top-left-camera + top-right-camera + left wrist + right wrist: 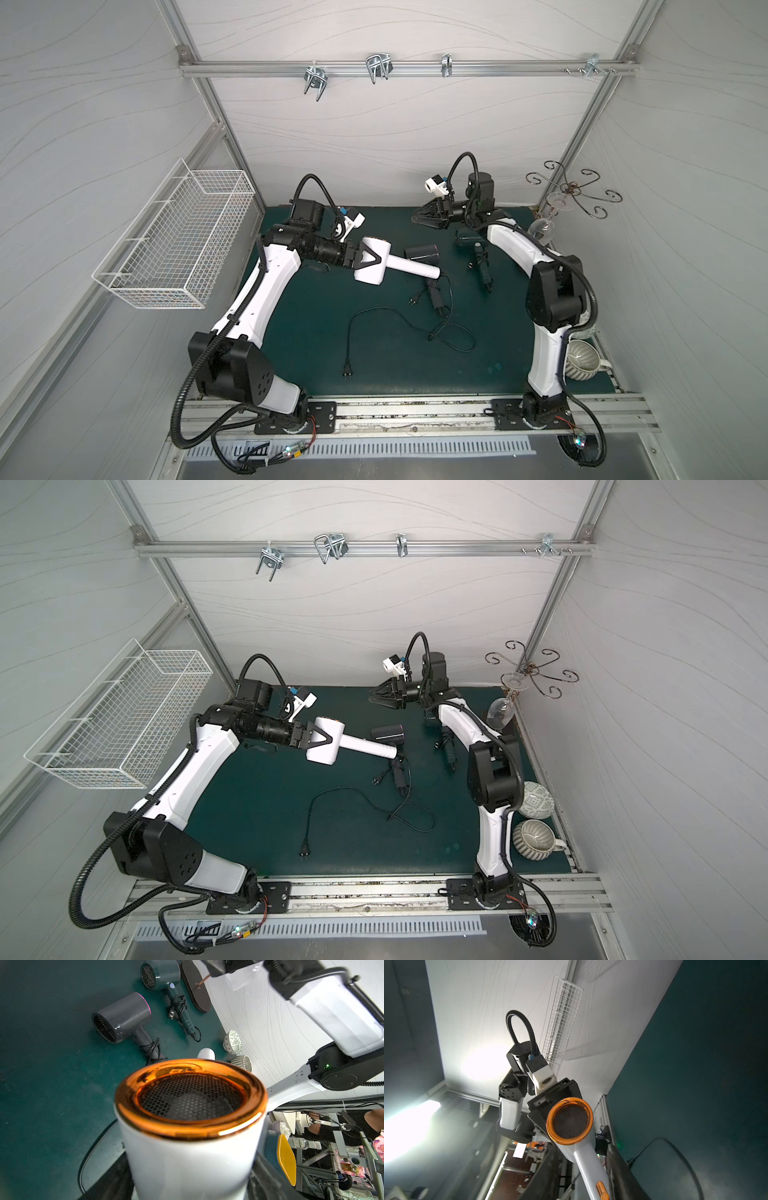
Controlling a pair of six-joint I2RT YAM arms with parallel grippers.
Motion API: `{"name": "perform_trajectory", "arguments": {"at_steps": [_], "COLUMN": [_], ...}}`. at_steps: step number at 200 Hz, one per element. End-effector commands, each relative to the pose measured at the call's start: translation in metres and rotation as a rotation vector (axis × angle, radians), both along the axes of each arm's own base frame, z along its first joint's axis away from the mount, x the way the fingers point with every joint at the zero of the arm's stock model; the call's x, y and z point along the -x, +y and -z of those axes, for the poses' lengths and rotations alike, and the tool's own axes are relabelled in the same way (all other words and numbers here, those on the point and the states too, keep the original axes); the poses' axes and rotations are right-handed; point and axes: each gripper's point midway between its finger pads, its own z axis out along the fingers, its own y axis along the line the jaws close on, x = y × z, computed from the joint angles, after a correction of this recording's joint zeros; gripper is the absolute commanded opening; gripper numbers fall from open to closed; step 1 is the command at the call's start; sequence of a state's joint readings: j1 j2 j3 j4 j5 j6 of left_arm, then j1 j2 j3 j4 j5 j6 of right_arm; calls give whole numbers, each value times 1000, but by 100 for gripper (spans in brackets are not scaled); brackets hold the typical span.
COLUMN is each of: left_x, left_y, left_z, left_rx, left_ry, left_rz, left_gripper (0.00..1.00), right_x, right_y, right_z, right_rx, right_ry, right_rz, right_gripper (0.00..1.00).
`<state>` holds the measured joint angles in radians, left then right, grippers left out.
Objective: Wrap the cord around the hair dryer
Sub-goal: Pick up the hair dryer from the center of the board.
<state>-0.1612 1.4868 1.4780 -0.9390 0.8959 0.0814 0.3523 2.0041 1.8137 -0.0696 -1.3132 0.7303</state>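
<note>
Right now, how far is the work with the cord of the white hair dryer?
Done: the grey hair dryer and the dark green hair dryer lie with cords wound on their handles. In hand: the left gripper grips the white hair dryer by its body. Left: its cord lies loose on the mat, no turn on the handle; the right gripper is open, holding nothing.

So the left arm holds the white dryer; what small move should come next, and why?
Probably bring the right fingers down to the loose cord, close to the white dryer, and take it. The left fingers grip the dryer, the cord lies unwound on the mat, and the right fingers hang empty near the back.
</note>
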Motion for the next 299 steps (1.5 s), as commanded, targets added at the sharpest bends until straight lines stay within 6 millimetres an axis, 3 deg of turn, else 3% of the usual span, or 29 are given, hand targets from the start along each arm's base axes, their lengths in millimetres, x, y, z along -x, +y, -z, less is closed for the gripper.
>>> {"name": "perform_trajectory", "arguments": {"at_steps": [1,13,23,27,72,97,120,176,221,257,299], "left_x": [-7,-8,-7,-7,-6,-1,8,26,35,40,40], "left_y": [-1,0,0,0,0,-1,-4,-15,-17,-18,-17], "left_z": [-21,-21,-21,-22,-30,-37,-42,-56,-58,-56,-57], "left_rx": [18,17,18,18,20,34,64,138,144,142,143], "left_ry": [-90,-88,-91,-93,-112,-127,-128,-137,-136,-131,-134], "left_rz": [29,30,35,35,43,56,79,139,152,156,155], "left_gripper": [6,6,6,6,6,6,7,7,7,8,8], "right_x": [42,52,64,69,121,136,140,155,151,153,160], "right_y": [-13,-14,-12,-11,-3,-7,-8,3,10,15,16], "right_z": [2,1,3,5,32,47,49,87,84,79,82], "right_rx": [80,79,109,119,243,251,237,329,266,216,227], "right_ry": [-67,-95,-137,-153,-309,-314,-362,-388,-400,-352,-359], "right_rz": [-22,-45,-68,-80,-193,-207,-178,-240,-233,-261,-290], "right_gripper": [42,52,94,99,99,99,99,99,99,62,33]}}
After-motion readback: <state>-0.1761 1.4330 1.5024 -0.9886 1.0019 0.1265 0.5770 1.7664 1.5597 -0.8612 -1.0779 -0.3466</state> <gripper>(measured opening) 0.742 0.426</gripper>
